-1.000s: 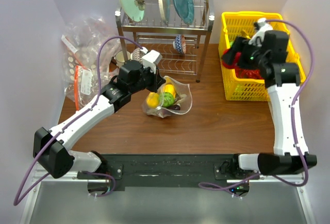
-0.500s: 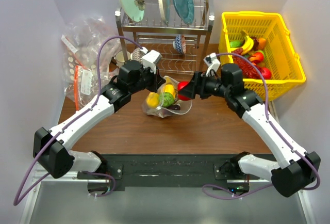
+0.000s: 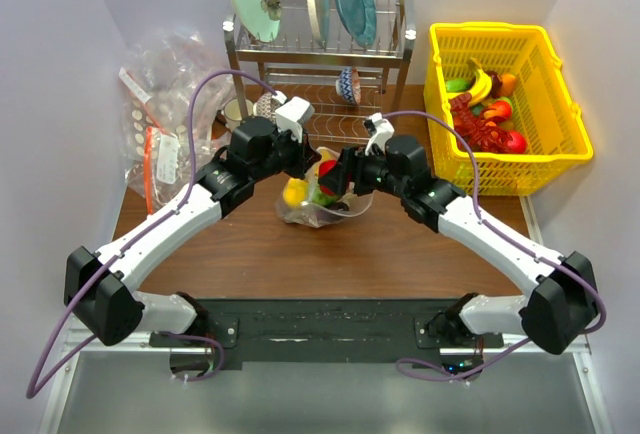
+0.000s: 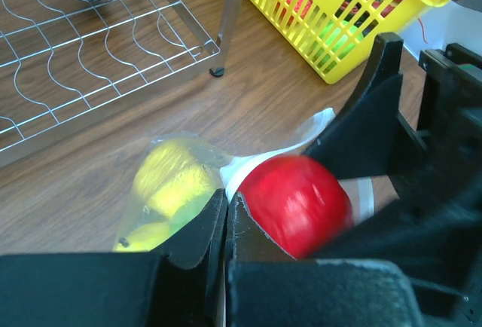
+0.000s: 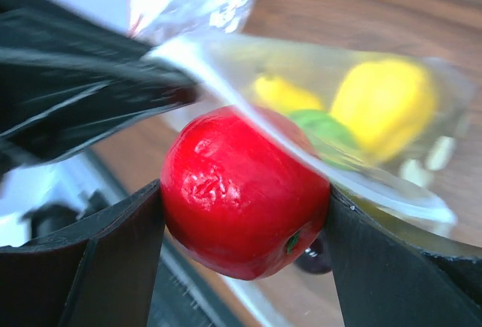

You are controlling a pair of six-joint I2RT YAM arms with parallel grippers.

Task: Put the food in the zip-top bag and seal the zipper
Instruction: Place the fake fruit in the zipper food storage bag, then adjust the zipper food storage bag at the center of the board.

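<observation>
Right wrist: grips red fruit [image 5: 233, 184] in right tool [image 5: 245, 229], touching zip-top bag [image 5: 392, 191] at its mouth edge, mid-frame; pinches that rim closed-fingered with left tool [image 4: 226, 220].

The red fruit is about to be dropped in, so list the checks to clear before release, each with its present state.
1. Right gripper shut on the red fruit: ok.
2. Left gripper pinching the zip-top bag at its mouth edge: ok.
3. Red fruit fully past the mouth edge: not ok, the edge only crosses its top.
4. Mouth wide enough for the fruit: cannot tell.
5. Yellow food and green food lying inside the bag: ok.
</observation>
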